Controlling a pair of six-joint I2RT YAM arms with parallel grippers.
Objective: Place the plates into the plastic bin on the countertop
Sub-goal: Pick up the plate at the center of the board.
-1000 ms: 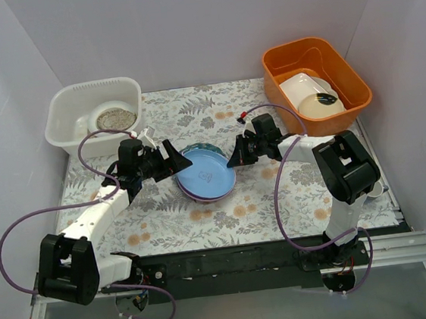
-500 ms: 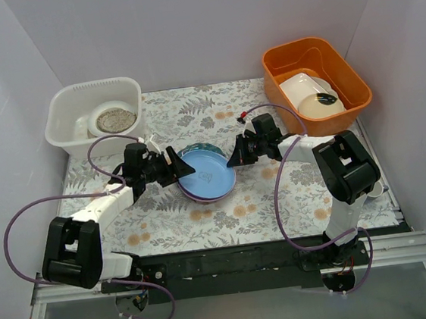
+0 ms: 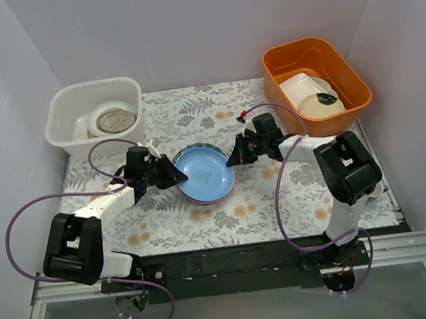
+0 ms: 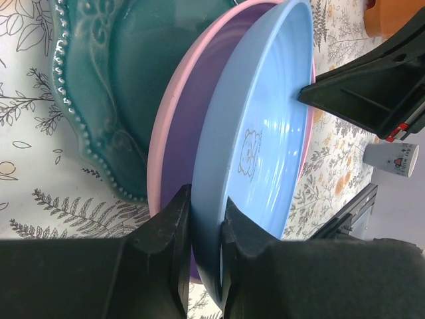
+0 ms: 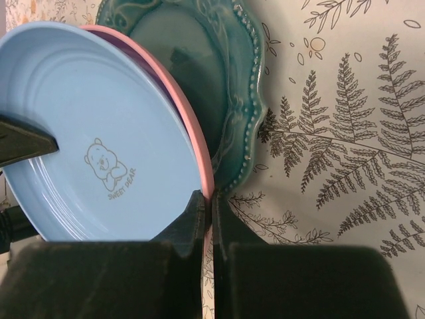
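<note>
Fern-printed countertop point(image 3: 263, 200) carries four things — plastic bin point(image 3: 58, 122), orange tub point(image 3: 276, 88), stacked plates point(image 3: 207, 177), white cup.

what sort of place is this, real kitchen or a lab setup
Probably a lab robot cell, not a kitchen: plain white walls box in the fern-print countertop, and a left arm and right arm are bolted at its near edge.

Left pincer point(image 3: 170, 176) at left rim of blue plate point(image 3: 207, 174), which tops a stack mid-tabletop point(image 3: 192, 108). Right pincer point(image 3: 234, 159) touches stack's right edge. White bin point(image 3: 91, 87) back left holds one speckled plate point(image 3: 115, 119); orange tub point(image 3: 351, 78) back right.
</note>
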